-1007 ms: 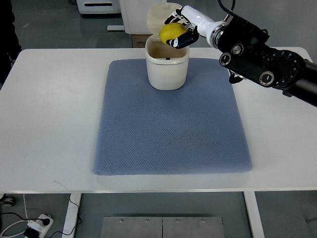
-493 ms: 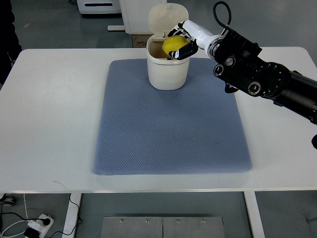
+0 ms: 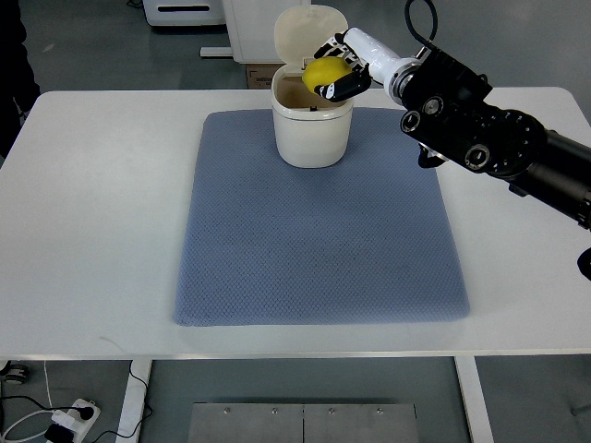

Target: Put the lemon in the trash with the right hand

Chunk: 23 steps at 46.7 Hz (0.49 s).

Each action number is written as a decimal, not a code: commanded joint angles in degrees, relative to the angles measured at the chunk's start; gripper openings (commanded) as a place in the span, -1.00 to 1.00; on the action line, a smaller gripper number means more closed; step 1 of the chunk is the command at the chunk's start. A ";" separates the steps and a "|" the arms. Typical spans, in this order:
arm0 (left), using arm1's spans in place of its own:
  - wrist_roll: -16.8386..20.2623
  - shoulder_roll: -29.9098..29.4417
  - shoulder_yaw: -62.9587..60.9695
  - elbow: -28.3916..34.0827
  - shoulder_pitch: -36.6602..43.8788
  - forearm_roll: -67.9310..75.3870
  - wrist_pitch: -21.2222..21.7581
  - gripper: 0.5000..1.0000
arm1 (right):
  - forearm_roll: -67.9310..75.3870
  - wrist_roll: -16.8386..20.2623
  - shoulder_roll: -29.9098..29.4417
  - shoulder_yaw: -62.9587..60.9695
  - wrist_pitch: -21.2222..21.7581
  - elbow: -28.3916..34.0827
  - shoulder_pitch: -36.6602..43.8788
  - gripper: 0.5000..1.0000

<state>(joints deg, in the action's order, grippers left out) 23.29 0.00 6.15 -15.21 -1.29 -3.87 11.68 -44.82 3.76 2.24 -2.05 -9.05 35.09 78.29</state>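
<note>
Right hand (image 3: 340,69), reaching in from 3 o'clock, fingers curled around the lemon (image 3: 322,72), holds it just above the 1 o'clock part of the open trash bin (image 3: 311,134) mouth; release should drop it straight in; long axis unclear.

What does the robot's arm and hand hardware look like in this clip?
Only the right arm shows: bulky black segments with round silver joint caps and a black cable looped above it. A white wrist cuff leads to the right hand, white with black fingertips.
</note>
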 commanded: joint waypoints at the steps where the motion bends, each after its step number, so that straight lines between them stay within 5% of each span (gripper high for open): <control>1: 0.00 0.00 0.00 0.00 -0.03 0.00 0.01 1.00 | 0.00 0.02 0.04 -0.06 0.08 0.06 0.11 0.33; 14: 0.00 0.00 0.00 0.00 -0.03 0.00 0.01 1.00 | 0.17 0.11 0.13 -0.06 0.08 0.24 0.11 0.66; 23: 0.00 0.00 0.00 0.00 -0.03 0.00 0.01 1.00 | 0.53 0.11 0.48 0.03 1.23 0.68 0.64 0.71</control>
<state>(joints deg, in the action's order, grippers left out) 23.29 0.00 6.15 -15.21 -1.31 -3.86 11.70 -44.31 3.84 2.58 -2.10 -8.21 35.60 78.81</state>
